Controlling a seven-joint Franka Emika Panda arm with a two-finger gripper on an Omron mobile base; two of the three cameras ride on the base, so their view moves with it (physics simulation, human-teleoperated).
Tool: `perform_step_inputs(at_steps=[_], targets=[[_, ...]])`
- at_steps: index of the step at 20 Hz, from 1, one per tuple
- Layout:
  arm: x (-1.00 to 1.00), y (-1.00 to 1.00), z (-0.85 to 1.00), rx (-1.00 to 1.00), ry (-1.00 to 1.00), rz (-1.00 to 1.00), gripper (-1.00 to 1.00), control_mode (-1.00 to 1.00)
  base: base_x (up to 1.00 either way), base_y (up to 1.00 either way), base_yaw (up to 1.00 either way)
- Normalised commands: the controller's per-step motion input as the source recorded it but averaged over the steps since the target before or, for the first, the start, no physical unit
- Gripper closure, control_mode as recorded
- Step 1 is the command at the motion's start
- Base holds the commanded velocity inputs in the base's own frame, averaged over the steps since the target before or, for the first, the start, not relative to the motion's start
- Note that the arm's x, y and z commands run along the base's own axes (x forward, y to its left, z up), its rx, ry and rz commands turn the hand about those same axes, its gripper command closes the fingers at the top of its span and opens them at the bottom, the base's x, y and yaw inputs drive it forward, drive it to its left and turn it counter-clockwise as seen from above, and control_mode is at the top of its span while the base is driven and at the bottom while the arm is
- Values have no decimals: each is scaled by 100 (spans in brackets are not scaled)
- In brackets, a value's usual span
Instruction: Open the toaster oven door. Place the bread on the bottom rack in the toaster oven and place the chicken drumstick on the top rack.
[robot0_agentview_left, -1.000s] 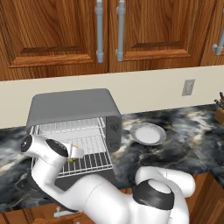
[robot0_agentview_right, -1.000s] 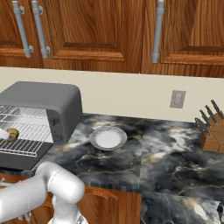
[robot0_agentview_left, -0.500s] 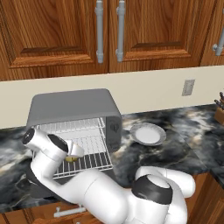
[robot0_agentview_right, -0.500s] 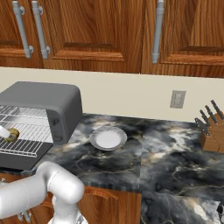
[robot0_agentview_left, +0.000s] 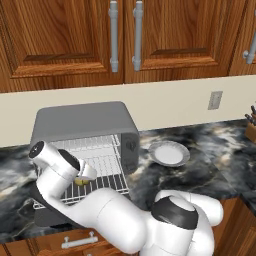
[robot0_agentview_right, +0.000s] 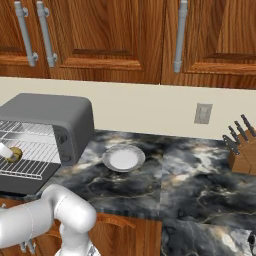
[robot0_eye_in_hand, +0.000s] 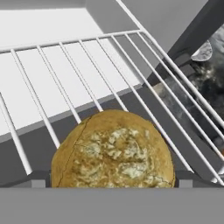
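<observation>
The bread (robot0_eye_in_hand: 113, 151) lay on a pulled-out wire rack (robot0_agentview_left: 102, 172) of the oven (robot0_agentview_left: 85, 127), near the rack's front edge. The hand (robot0_agentview_left: 82, 175) hung just over it with its fingers spread wide, holding it between them. The door (robot0_agentview_right: 20, 184) lay folded down. A plate (robot0_agentview_left: 169, 152) sat on the bench (robot0_agentview_right: 190, 170) beside the oven.

Kitchen: wooden cabinets (robot0_agentview_left: 65, 40), marble counter (robot0_agentview_right: 190, 175), toaster oven (robot0_agentview_left: 82, 125).
</observation>
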Motion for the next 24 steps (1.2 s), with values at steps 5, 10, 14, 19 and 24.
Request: perform_step_inputs(at_steps=[5, 10, 14, 19, 24], targets=[[-73, 36, -94, 0, 0, 0, -100, -100, 0, 0, 0], [-70, 44, -94, 0, 3, -8, -100, -100, 0, 0, 0], [-61, 43, -91, 0, 13, -14, -100, -100, 0, 0, 0], [-59, 43, -91, 0, 14, -15, -100, -100, 0, 0, 0], [-67, 40, -94, 0, 1, -3, -100, -100, 0, 0, 0]])
